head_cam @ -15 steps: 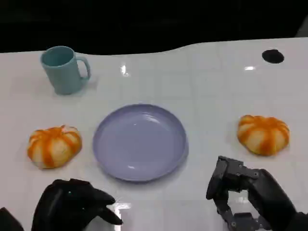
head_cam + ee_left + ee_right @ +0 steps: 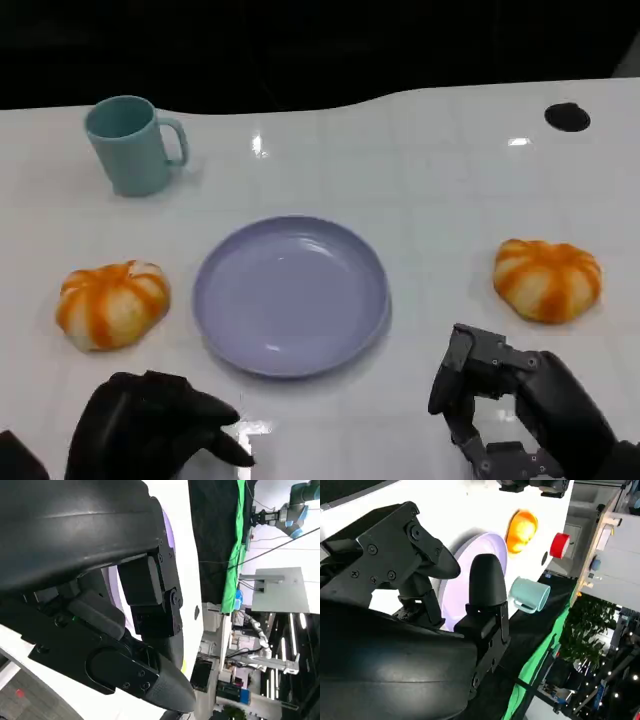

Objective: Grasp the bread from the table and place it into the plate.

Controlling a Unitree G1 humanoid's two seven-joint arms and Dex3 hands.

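Nothing was seen to have moved since the earlier frame: both hands and every object were found in the same places.

From the head view, a lilac plate (image 2: 290, 295) was seen at the middle of the white table (image 2: 420, 170), holding nothing. One orange-striped bread (image 2: 111, 303) lay just beside the plate's left rim, and a second bread (image 2: 547, 279) lay well apart to the right. A teal mug (image 2: 132, 144) stood upright at the far left, and a small black disc (image 2: 567, 117) was seen near the far right edge. The left hand (image 2: 150, 428) was placed at the near edge, below the left bread, fingers curled in on nothing. The right hand (image 2: 510, 400) was held near the plate's lower right, fingers parted and nothing between them.

From the left wrist view, the left hand's fingers (image 2: 150, 605) were seen folded close to its shell, with a sliver of the plate behind them.

From the right wrist view, the right hand's fingers (image 2: 487, 582) were seen parted and empty before the plate, with a bread and the mug beyond.
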